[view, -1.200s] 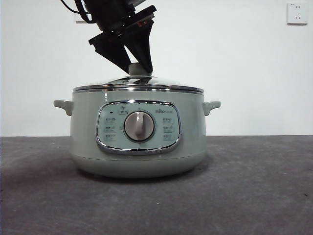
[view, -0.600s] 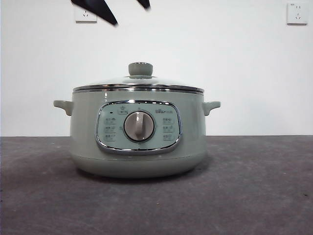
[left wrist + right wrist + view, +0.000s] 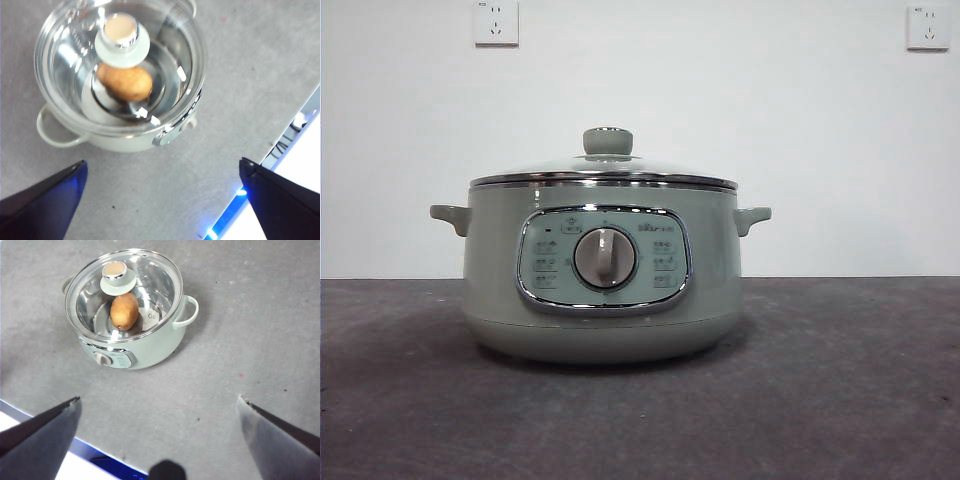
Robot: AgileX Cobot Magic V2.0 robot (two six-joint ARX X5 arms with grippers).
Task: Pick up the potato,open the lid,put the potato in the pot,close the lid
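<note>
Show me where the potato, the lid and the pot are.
potato (image 3: 124, 311), right wrist view, its middle, seen through the glass.
lid (image 3: 607, 141), front view, its green knob.
pot (image 3: 710, 280), front view, its side wall.

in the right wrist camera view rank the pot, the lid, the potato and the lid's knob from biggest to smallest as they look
1. The pot, widest overall with its side handles.
2. The lid, nearly as wide, covering the pot's rim.
3. The potato, seen inside through the glass.
4. The knob, close to the potato in size, and nearer the camera, so this last ranking is unsure.
</note>
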